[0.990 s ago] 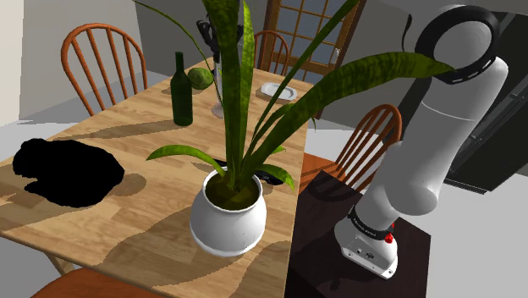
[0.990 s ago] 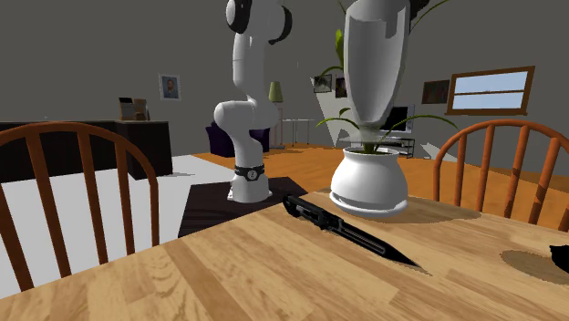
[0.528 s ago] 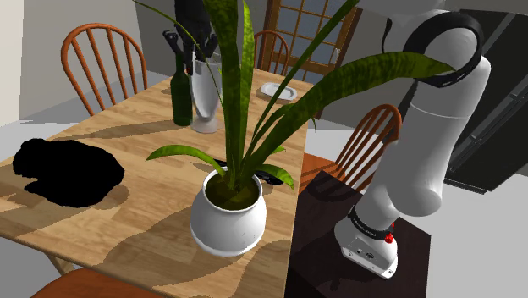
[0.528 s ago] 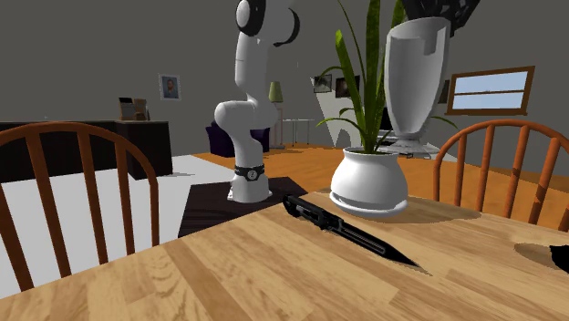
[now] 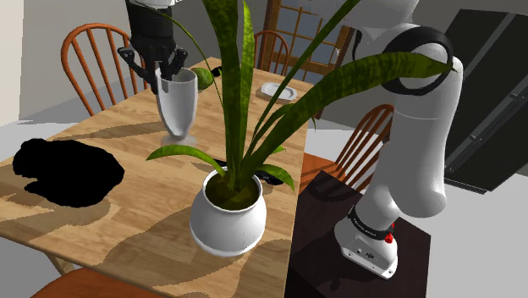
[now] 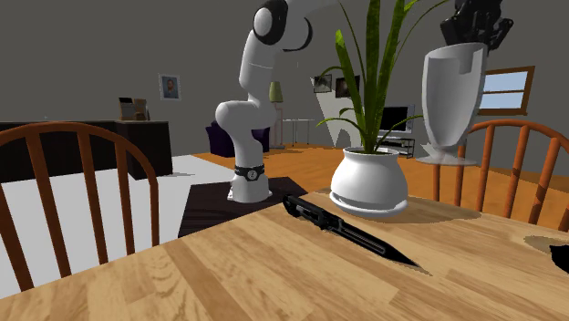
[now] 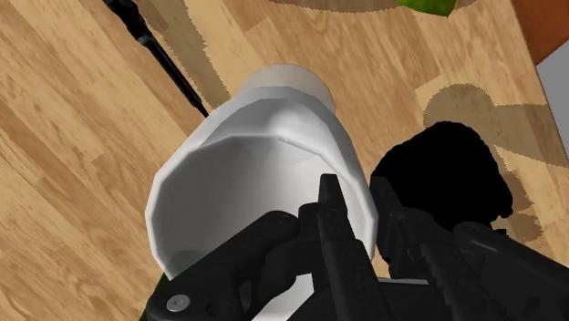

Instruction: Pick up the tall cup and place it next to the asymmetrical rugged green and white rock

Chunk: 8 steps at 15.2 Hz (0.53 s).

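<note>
Shoulder view: the hand [image 5: 166, 71] is clenched on the rim of the tall white cup [image 5: 178, 106], which is held upright above the worktop [image 5: 101, 127]. The carry step appears to be in hand. The next move calls for lowering the cup level at its destination before letting go.

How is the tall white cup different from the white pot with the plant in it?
The cup is tall and slim with a little foot; the pot is short and round. The cup is empty; the pot holds a green plant. The gripper clasps the cup by its rim, while the pot stands untouched on the table. Both are white.
</note>
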{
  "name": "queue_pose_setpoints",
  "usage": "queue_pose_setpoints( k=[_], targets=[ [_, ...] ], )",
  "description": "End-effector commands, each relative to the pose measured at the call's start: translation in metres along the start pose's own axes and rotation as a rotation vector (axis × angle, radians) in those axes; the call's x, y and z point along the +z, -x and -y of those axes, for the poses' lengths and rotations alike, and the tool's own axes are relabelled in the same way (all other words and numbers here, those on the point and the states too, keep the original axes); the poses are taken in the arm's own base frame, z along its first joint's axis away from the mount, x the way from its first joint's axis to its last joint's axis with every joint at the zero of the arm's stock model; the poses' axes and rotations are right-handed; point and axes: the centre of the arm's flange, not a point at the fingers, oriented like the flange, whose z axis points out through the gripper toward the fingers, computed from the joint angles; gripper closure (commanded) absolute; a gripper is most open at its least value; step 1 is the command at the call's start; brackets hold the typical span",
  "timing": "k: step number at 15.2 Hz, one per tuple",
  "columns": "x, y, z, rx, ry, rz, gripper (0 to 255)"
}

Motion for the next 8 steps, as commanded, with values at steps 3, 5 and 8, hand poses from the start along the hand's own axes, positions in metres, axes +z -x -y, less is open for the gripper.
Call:
queue_pose_setpoints(
  k=[3,5,8],
  targets=[
    [0.013,0.013,0.055,0.001,-0.001,-0.001,255],
    [0.024,0.014,0.055,0.001,-0.001,-0.001,255],
    [0.04,0.014,0.055,0.001,-0.001,-0.001,255]
  ],
)
